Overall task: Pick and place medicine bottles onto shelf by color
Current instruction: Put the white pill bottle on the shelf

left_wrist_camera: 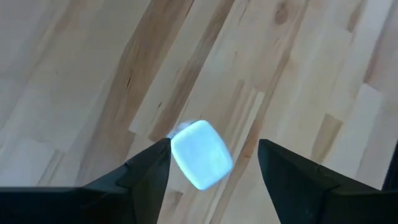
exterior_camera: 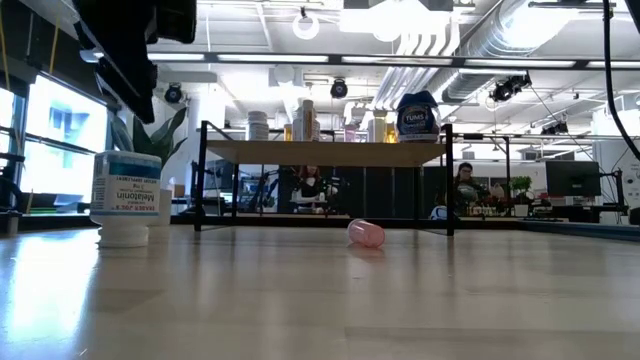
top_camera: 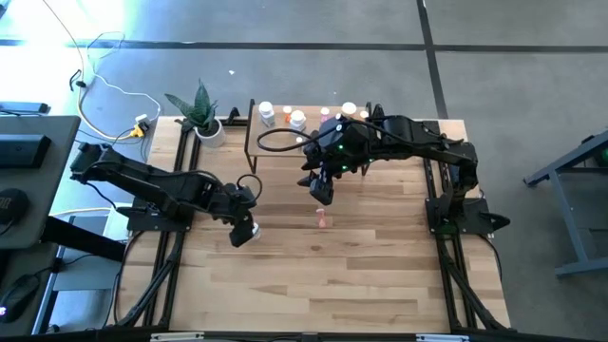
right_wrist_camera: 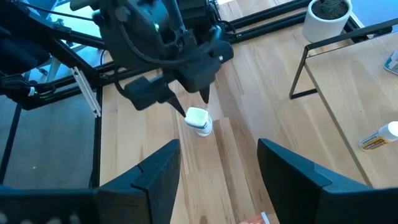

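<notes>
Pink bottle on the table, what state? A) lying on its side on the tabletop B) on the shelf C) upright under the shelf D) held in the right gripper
A: the pink bottle lies on its side on the bare tabletop, in no gripper.

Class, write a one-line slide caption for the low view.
White bottle stands near left; pink bottle lies before the shelf of bottles.

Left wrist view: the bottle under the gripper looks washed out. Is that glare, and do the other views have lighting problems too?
Left wrist view: the white bottle between the open fingers glows pale blue, its top blown out with no detail. Low view: bright ceiling lights and windows backlight the shelf, and the near tabletop is soft. High view: a bright patch of floor at top left.
</notes>
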You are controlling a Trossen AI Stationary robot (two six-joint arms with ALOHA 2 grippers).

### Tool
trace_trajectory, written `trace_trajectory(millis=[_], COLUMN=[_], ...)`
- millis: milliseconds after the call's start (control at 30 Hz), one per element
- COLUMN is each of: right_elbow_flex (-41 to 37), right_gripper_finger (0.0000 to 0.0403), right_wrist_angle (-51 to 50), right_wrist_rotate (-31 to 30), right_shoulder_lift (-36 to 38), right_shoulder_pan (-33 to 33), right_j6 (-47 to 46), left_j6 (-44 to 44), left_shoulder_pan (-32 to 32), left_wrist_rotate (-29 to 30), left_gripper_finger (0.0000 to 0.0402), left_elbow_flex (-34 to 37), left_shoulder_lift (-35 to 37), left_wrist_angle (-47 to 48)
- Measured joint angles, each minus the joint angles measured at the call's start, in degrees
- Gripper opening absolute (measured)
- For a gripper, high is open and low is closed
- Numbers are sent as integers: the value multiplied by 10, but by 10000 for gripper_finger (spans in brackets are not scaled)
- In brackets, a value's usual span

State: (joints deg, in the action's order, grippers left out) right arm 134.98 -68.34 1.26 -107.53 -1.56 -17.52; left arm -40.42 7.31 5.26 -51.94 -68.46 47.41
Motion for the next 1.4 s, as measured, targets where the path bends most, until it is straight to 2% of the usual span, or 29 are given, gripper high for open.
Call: trace_trajectory(millis=[300, 567, 867, 1000, 1267, 1400], right_elbow_flex=[0, 0, 0, 0, 0, 0], right_gripper_finger=[204, 204, 204, 204, 204, 204], right_wrist_angle=[-2, -10, -17, -18, -18, -17], right_wrist_rotate=[7, 7, 7, 7, 7, 7], right_shoulder_lift=[0, 0, 0, 0, 0, 0], right_shoulder_pan=[-1, -1, -1, -1, -1, -1], right_j6=[22, 26, 26, 26, 26, 11], left_j6=[-117, -150, -150, -147, -114, -82], left_shoulder_pan=[-25, -24, -23, -23, -23, -30], left_wrist_rotate=[-13, -48, -55, -65, -80, -103], left_gripper_finger=[270, 269, 267, 246, 155, 139], left_elbow_flex=[0, 0, 0, 0, 0, 0], left_shoulder_lift=[-60, -106, -148, -155, -153, -152], left_wrist_angle=[-3, -9, -13, -9, -9, -10])
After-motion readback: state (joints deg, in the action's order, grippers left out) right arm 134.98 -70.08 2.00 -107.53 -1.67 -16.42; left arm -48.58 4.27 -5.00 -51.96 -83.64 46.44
